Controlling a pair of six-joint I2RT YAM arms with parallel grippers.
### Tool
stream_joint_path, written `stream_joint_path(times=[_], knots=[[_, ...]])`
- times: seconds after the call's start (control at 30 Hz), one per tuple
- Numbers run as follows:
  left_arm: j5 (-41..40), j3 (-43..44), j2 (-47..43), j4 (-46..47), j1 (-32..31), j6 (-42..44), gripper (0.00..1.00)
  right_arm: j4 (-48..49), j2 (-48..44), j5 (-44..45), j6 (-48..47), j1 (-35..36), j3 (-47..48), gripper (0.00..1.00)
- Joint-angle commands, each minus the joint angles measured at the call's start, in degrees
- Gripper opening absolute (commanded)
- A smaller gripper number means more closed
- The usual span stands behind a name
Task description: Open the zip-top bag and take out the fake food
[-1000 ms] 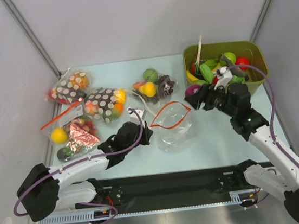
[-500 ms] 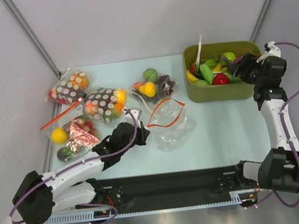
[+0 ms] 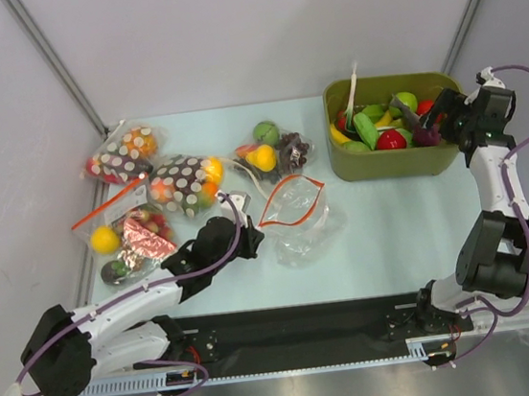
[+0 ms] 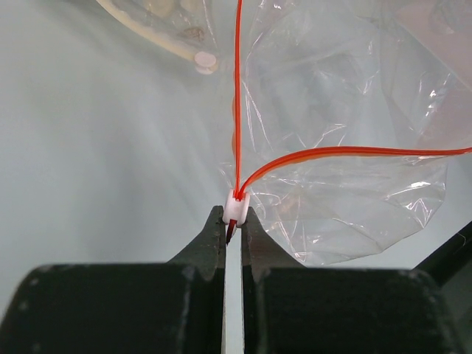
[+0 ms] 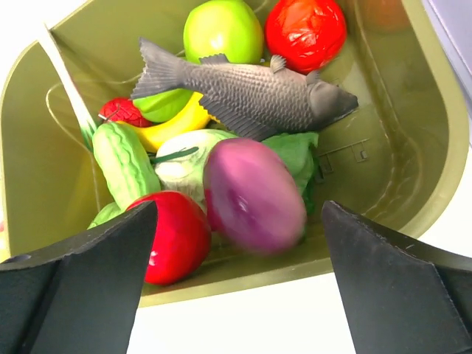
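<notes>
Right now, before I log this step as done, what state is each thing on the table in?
zip-top bag: mouth open, empty.
left tool: shut on the zip-top bag's slider.
right tool: open, holding nothing, above the green bin.
purple piece: loose in the green bin, blurred.
green bin: partly filled.
dotted bags: full.

**Item Count: Counter and Bin**

Bags on the counter (image 3: 393, 226): five in total.
- zip-top bag (image 3: 298, 221) with red-orange strip, no contents: one.
- brown white-dotted bags (image 3: 184, 184): two.
- clear filled bags (image 3: 274, 153): two.

Olive bin (image 3: 400, 162): one. The right wrist view shows inside it:
- grey fish (image 5: 243, 92): one.
- purple round piece (image 5: 254, 195): one.
- large red round pieces (image 5: 173, 236): two.
- cucumber (image 5: 122, 162): one.
- banana (image 5: 173, 131): one.
</notes>
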Motion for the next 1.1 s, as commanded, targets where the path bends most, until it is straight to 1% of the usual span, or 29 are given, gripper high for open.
stream_joint_path(times=[0.0, 0.13, 0.27, 0.33, 0.37, 0.4, 0.43, 0.47, 0.5, 0.53, 0.6, 0.7, 0.83, 0.9, 1.03, 1.07], knots=[[0.4, 0.3, -1.8, 0.3, 0.7, 0.9, 0.0, -1.6, 0.4, 0.0, -2.5, -0.5, 3.9, 1.0], [0.4, 0.5, -2.5, -0.3, 0.8, 1.0, 0.0, -1.5, -0.9, 0.1, -2.0, -0.5, 2.9, 1.0], [0.0, 0.8, -3.5, -1.6, 0.9, 0.9, 0.06, -1.6, -5.4, 0.1, -1.2, -0.1, 0.1, 1.0], [-0.3, 0.9, -4.5, -2.1, 0.9, 0.9, 0.22, -2.8, -8.9, 0.4, -1.2, 0.5, -0.9, 1.0], [-0.3, 0.9, -4.7, -2.2, 0.9, 0.9, 0.45, -3.4, -10.3, 0.6, -1.4, 1.8, -2.1, 1.0], [-0.3, 0.9, -5.1, -2.3, 1.0, 0.9, 0.6, -4.4, -12.6, 1.4, -1.6, 2.8, -2.6, 1.0], [-0.2, 0.9, -5.4, -2.3, 1.0, 1.1, 0.71, -5.0, -13.9, 2.1, -2.1, 3.7, -3.1, 1.0], [-0.5, 1.1, -5.8, -3.8, 1.2, 1.2, 0.9, -5.6, -15.1, 2.7, -2.3, 5.8, -3.8, 1.0], [-0.5, 1.3, -6.0, -4.5, 1.2, 1.3, 0.97, -6.6, -17.4, 3.5, -2.4, 6.8, -5.0, 1.0], [-0.5, 1.4, -6.8, -5.2, 1.3, 1.5, 1.0, -7.2, -18.4, 4.0, -2.8, 7.9, -5.7, 1.0], [-0.4, 1.5, -8.0, -5.8, 1.4, 1.6, 1.0, -8.7, -21.2, 6.2, -3.0, 11.3, -7.4, 1.0], [-0.4, 1.9, -10.7, -7.6, 1.6, 1.9, 1.0, -10.7, -23.1, 7.4, -3.3, 14.8, -8.6, 1.0], [-1.8, 3.7, -14.7, -10.6, 2.2, 2.1, 1.0, -11.6, -26.6, 7.5, -2.8, 17.5, -10.7, 1.0], [-2.0, 5.3, -16.9, -11.9, 2.8, 3.6, 1.0, -12.3, -27.4, 7.3, -2.8, 18.6, -11.1, 1.0], [-4.2, 9.8, -19.2, -15.5, 6.8, 5.3, 1.0, -14.1, -29.0, 6.9, -3.3, 20.3, -11.1, 1.0], [-4.3, 10.8, -19.2, -16.1, 9.5, 4.9, 1.0, -14.7, -29.6, 6.8, -3.4, 21.7, -11.2, 1.0]])
